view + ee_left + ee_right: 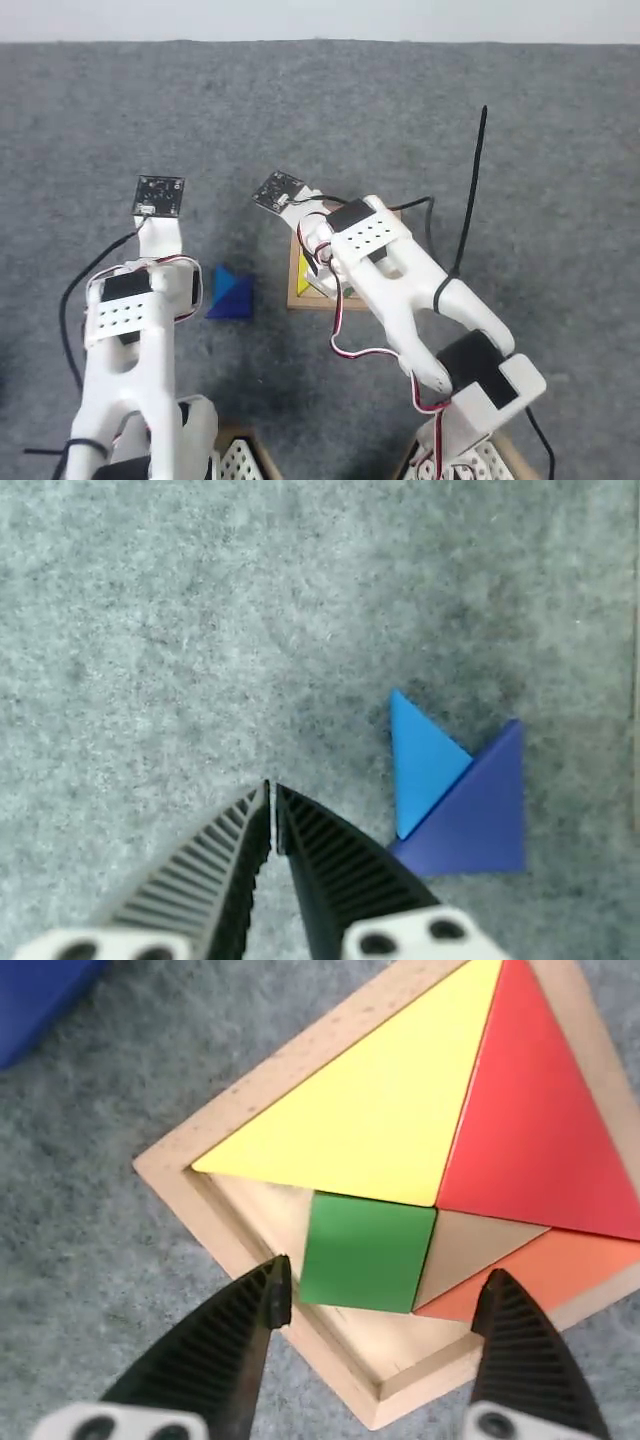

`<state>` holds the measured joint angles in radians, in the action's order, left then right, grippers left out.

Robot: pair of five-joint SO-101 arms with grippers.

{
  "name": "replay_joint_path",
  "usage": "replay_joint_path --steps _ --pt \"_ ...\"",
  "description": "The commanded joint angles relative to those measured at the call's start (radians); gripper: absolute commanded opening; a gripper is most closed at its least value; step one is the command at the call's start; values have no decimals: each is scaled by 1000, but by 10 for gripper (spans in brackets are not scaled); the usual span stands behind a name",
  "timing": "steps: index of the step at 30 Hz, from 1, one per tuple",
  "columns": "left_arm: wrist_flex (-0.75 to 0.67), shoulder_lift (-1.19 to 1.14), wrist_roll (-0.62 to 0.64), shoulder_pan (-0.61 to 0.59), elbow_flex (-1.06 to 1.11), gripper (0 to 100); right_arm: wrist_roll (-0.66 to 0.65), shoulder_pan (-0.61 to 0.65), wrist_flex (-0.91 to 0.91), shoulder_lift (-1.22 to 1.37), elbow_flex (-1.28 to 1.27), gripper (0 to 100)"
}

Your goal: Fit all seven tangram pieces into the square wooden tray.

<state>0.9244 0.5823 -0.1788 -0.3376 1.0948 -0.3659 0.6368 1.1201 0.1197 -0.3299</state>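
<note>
your right gripper (385, 1285) hung spread over the green square (368, 1250), which lay in the tray (300, 1070) at the centre of the high view. one finger looked to be over the rim, so any nudge wanted a straight, gentle descent. the blue triangles (230, 293) lay left of the tray on the tabletop, beside your left gripper (272, 790), pressed together.

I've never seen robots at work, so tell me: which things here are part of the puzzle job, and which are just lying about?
Part of the job: wooden tray, yellow triangle, red triangle, green square, orange piece, light blue triangle, dark blue triangle.

Just there: grey carpet, black cable.
</note>
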Motion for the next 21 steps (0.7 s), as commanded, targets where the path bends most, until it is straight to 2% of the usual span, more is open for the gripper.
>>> replay_joint_path --steps 1,6,12,18,21 --pt "-2 3 -8 5 -7 16 -11 -12 8 -7 55 290" --pt "-2 5 -8 5 -7 16 -44 -25 27 -15 54 289" --pt "-9 8 -8 -2 -13 16 14 -151 74 -108 49 269" --pt "35 0 -32 -2 -127 16 66 -243 87 -398 -186 61" --pt "114 -2 -49 0 -208 24 69 -329 87 -538 -319 6"
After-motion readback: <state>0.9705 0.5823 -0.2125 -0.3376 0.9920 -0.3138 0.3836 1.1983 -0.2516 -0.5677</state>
